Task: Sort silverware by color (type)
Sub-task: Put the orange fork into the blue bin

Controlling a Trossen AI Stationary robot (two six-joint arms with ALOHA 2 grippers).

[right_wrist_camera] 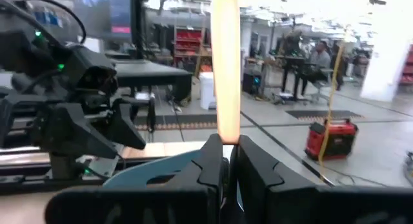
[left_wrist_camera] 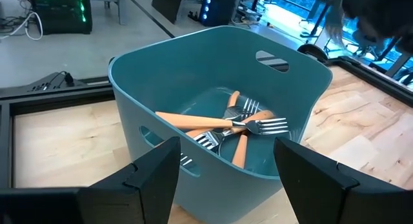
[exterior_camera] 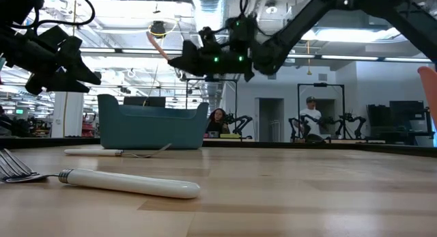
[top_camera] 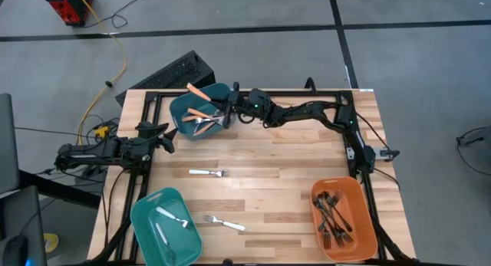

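Far left on the wooden table (top_camera: 276, 155): teal bin (top_camera: 186, 113) with orange-handled forks (left_wrist_camera: 213, 123). Above its right rim, right gripper (top_camera: 227, 103), fingers pinched on an orange-handled fork (right_wrist_camera: 226, 62). Left of bin, left gripper (top_camera: 163, 137), fingers spread, empty.

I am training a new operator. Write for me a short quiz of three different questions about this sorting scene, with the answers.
1. True or false: the right gripper holds an orange-handled fork above the far teal bin.
2. Which fork colour fills the orange bin? A) black B) orange C) silver
3. How many silver forks lie loose on the table?

Key: 1 true; 2 A; 3 two.
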